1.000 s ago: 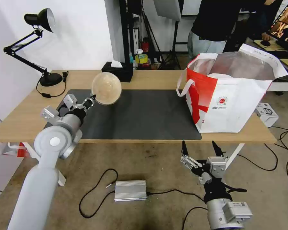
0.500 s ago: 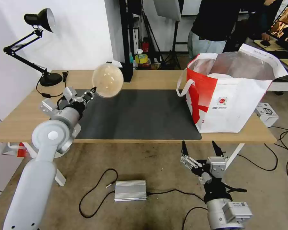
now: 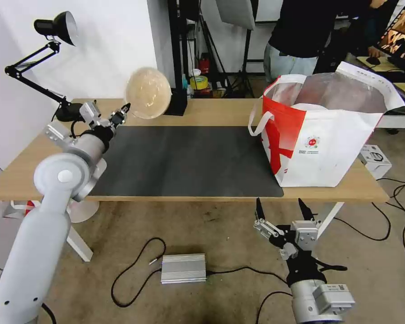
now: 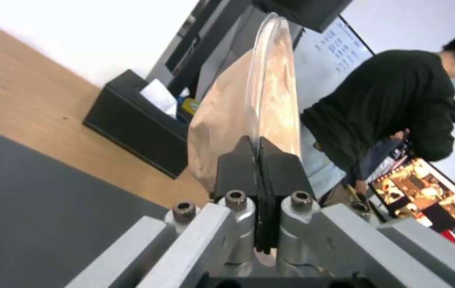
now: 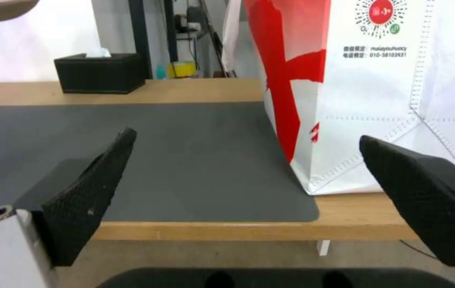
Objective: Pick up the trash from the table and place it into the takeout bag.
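1. Left gripper (image 3: pixel 123 109) has its jaws pinched tight on the rim of the beige pulp bowl (image 3: pixel 148 92); the bowl is held up in the air on edge, above the far left of the counter (image 3: pixel 220 111) and in front of the black tissue box (image 3: pixel 177 102)
2. Left wrist view: the two black fingers (image 4: pixel 238 168) meet on the thin lip, with a clear lid or film (image 4: pixel 270 72) over the bowl's mouth. Contents, if any, cannot be made out
3. Handling judgement: moulded pulp, so light and fairly stiff, but the rim is thin and could crease or slip out of a single-point pinch. The lid looks smooth and probably slippery. A rim hold suits it; swinging it fast looks risky
4. Takeout bag (image 3: pixel 319 135) stands upright at the counter's right end, mouth open, silver lining showing, well apart from the bowl
5. Open room: the dark grey mat (image 3: pixel 189 162) between bowl and bag carries nothing. The bag's tall near wall and its white strap handle (image 3: pixel 258 123) are the edges to clear, so the bowl likely has to go over from above
6. Right gripper (image 3: pixel 281 213) hangs low in front of the counter edge, jaws spread wide, holding nothing
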Available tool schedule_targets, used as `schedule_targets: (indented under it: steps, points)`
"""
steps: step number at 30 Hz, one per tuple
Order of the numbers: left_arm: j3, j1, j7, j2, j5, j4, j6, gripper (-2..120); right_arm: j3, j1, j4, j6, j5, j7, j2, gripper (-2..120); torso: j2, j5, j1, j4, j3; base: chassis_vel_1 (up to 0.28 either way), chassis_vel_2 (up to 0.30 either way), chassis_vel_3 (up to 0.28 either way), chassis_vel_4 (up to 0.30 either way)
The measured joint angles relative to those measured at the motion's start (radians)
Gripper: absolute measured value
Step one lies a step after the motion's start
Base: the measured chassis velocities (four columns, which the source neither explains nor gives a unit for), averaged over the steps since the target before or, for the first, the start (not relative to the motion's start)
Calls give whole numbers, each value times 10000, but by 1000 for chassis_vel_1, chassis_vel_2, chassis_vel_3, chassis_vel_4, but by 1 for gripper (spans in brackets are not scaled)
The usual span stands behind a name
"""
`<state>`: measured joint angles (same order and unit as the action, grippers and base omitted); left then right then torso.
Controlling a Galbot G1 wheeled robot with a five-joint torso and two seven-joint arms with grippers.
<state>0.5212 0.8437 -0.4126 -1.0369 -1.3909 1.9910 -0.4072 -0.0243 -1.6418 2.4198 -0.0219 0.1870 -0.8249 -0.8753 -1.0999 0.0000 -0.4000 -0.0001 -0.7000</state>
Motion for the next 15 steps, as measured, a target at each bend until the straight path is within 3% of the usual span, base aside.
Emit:
schedule_targets:
  steps: [15]
  points:
    - [-708,-713,207,447,-112,-183,178,0,0,0,0,0,0,-1,0,100,0,0,0,2,0,0,0,0,0]
